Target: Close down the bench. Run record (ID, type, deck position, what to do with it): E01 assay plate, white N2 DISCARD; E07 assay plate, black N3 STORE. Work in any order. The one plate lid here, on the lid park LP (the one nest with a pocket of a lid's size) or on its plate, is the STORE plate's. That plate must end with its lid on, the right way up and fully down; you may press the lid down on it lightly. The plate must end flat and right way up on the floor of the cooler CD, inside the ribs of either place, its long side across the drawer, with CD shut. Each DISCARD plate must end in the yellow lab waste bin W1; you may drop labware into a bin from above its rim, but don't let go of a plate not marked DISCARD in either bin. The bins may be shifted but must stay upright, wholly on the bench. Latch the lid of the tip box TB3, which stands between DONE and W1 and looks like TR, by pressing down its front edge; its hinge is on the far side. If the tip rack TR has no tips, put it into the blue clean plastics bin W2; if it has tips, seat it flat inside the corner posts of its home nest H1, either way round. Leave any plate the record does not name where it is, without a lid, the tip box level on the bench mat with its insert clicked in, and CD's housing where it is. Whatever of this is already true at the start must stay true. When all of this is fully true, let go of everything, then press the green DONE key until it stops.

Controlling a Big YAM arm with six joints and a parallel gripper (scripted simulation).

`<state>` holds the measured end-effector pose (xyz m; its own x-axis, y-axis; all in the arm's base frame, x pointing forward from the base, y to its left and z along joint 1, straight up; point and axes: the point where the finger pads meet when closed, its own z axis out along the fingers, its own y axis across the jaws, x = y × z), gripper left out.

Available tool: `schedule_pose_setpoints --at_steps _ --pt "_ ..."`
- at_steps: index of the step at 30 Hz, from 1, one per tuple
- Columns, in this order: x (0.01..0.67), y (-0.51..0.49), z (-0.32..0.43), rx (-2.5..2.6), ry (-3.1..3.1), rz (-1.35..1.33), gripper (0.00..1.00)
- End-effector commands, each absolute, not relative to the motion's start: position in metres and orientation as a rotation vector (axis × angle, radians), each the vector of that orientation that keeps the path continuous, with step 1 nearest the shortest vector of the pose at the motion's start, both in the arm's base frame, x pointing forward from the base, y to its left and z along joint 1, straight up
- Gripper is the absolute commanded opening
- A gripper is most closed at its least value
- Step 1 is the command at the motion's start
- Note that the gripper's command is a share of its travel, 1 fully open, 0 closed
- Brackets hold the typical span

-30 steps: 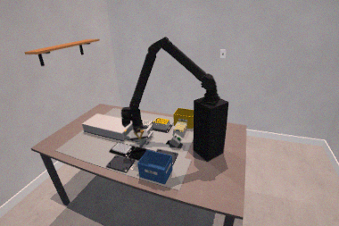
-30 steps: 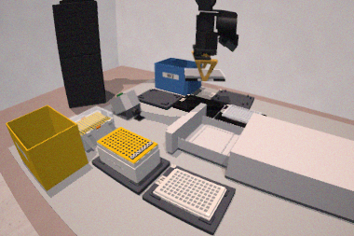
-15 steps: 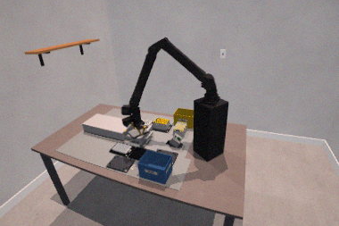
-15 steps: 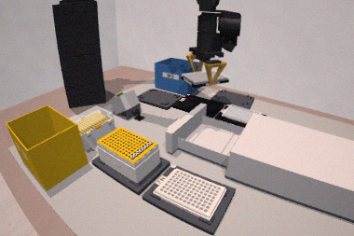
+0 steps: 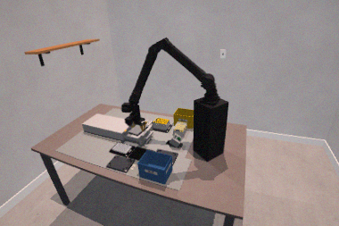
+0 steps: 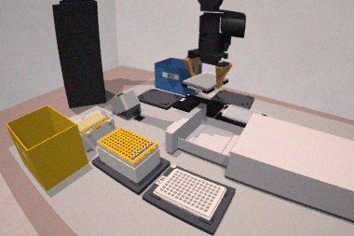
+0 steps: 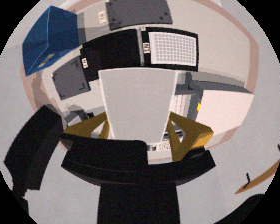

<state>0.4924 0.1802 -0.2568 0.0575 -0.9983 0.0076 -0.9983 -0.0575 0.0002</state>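
Observation:
My gripper [image 6: 208,75] [image 5: 136,126] [image 7: 138,113] is shut on a light grey plate lid [image 6: 200,81] [image 7: 139,102] and holds it level in the air, by the front of the open cooler drawer [image 6: 210,141] [image 5: 139,137]. A black plate [image 6: 188,104] [image 7: 114,50] sits in its nest just below and beyond the lid. A white plate [image 6: 238,114] [image 7: 172,48] sits in the nest beside it. Another white plate [image 6: 191,191] lies on a nest at the front. The tip rack [image 6: 126,145] with its yellow top stands on a dark nest. The tip box [image 6: 95,123] stands beside the yellow bin [image 6: 41,148] [image 5: 184,116].
The blue bin [image 6: 171,76] [image 5: 154,167] [image 7: 50,32] stands behind the nests. The cooler housing [image 6: 298,160] [image 5: 103,125] lies long at the right. The grey DONE key block [image 6: 125,104] sits near the black arm pedestal [image 6: 79,53] [image 5: 210,129]. Two empty dark nests [image 6: 157,98] [image 7: 139,10] lie beside the plates.

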Motion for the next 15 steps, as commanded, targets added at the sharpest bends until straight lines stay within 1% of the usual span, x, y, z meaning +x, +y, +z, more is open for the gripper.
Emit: schedule_pose_setpoints --at_steps 1,11,12,15 --pt "0.517 0.177 -0.253 2.417 -2.034 0.021 0.00" --pt "0.533 0.161 -0.252 2.418 -2.035 0.023 0.00" --pt "0.541 0.162 -0.243 2.429 -2.043 0.038 0.00" --pt "0.541 0.154 -0.252 2.418 -2.035 0.024 0.00"
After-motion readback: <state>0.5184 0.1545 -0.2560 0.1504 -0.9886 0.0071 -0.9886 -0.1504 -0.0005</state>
